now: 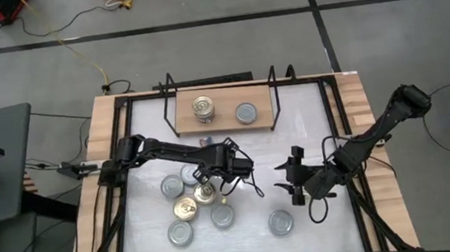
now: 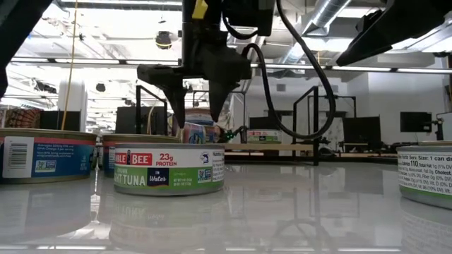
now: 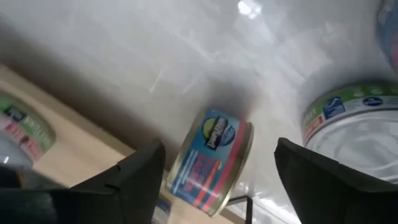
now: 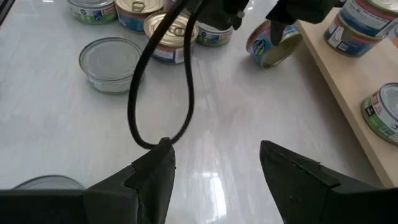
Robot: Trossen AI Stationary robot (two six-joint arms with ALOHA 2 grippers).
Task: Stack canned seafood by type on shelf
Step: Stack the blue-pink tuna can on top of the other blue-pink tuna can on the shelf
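The left gripper (image 3: 214, 168) hangs spread and empty above a blue-and-pink-labelled round tin (image 3: 211, 158) tilted on its edge by the light-wood shelf (image 1: 224, 111), a tilt only the wrist views reveal. The right gripper (image 4: 214, 165) waits, fingers parted.

The whole table (image 1: 242, 215) is viewed straight down; level across it, tins are seen close (the shelf (image 2: 296, 147) behind). The tilted tin (image 3: 208, 158) is shared by both wrist views.

Dark jointed arms (image 1: 174, 151), looped black cables (image 4: 165, 81).
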